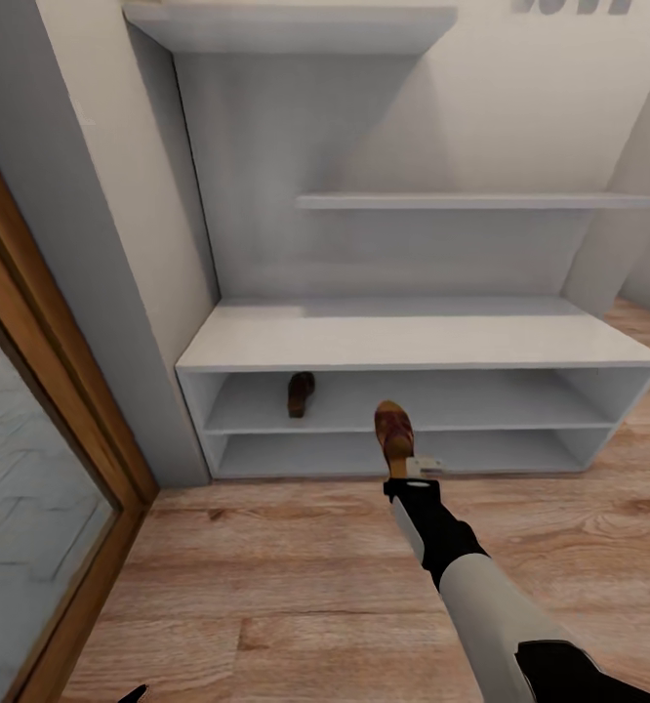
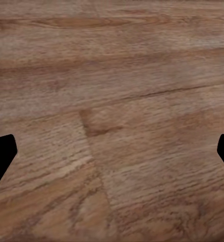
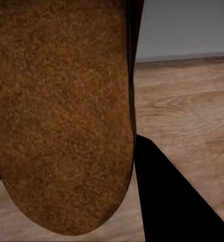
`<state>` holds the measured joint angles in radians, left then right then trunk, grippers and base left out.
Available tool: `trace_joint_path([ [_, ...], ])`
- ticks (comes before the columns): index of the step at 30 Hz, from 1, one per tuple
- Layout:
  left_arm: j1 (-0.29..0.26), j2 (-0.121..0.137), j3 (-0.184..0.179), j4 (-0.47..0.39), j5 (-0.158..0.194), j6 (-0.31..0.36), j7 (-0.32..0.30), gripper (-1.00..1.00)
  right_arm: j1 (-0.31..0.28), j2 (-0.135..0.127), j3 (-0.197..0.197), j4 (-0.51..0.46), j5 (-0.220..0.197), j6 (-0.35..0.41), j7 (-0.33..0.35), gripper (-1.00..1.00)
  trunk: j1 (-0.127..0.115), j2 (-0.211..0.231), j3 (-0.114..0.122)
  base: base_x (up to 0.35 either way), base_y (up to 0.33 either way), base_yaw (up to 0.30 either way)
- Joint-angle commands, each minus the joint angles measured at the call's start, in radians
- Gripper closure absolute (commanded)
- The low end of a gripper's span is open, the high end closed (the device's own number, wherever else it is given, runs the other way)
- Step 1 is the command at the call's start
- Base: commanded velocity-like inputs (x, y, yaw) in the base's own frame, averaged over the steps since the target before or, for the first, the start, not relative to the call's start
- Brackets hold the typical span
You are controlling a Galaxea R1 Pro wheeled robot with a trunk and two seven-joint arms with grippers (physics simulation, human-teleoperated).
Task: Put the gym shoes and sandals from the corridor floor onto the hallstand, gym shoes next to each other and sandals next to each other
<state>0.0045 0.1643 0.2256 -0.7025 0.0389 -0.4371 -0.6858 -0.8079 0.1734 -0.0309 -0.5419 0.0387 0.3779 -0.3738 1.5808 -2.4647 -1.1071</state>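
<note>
Wood corridor floor (image 1: 266,576) before the grey shoe rack (image 1: 413,342).
Right claw (image 1: 403,467) grips a sandal (image 1: 393,430) by its heel, toe pointing ahead at the upper tier; its mate (image 1: 301,392) lies ahead-left.

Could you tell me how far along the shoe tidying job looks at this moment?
One sandal already lies on the upper tier of the hallstand. The right end effector holds the second sandal up in front of the tiers, not yet set down. The left end effector hangs open above the floor. Gym shoes remain to be placed.
</note>
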Motion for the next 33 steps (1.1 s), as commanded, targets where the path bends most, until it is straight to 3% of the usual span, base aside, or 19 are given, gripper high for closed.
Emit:
trace_joint_path([
  [1,0.000,0.000,0.001,0.000,0.004,0.000,-0.006,-1.00,0.000,0.001,-0.003,-0.002,0.001,0.006,-0.004,1.00,0.000,0.000,-0.001,0.093,0.256,0.035],
  [15,0.000,-0.002,-0.007,0.000,-0.003,0.000,-0.006,-1.00,0.000,0.001,-0.005,-0.008,0.002,0.007,-0.017,1.00,0.000,0.000,-0.008,0.031,0.064,0.111],
  [16,0.000,-0.002,-0.009,0.000,-0.003,0.001,-0.006,-1.00,0.000,0.001,-0.005,-0.016,-0.002,0.006,-0.093,1.00,0.000,0.000,-0.008,0.000,0.000,0.002],
  [19,0.000,-0.002,-0.009,0.000,-0.002,0.000,-0.006,-1.00,0.000,0.001,-0.006,-0.017,-0.005,0.005,-0.116,1.00,0.000,0.000,-0.009,0.033,0.002,0.001],
  [33,0.000,-0.004,-0.009,0.001,-0.004,0.001,-0.006,-1.00,0.000,0.001,-0.007,-0.018,-0.006,0.004,-0.125,1.00,0.000,0.000,-0.009,0.261,0.148,0.000],
])
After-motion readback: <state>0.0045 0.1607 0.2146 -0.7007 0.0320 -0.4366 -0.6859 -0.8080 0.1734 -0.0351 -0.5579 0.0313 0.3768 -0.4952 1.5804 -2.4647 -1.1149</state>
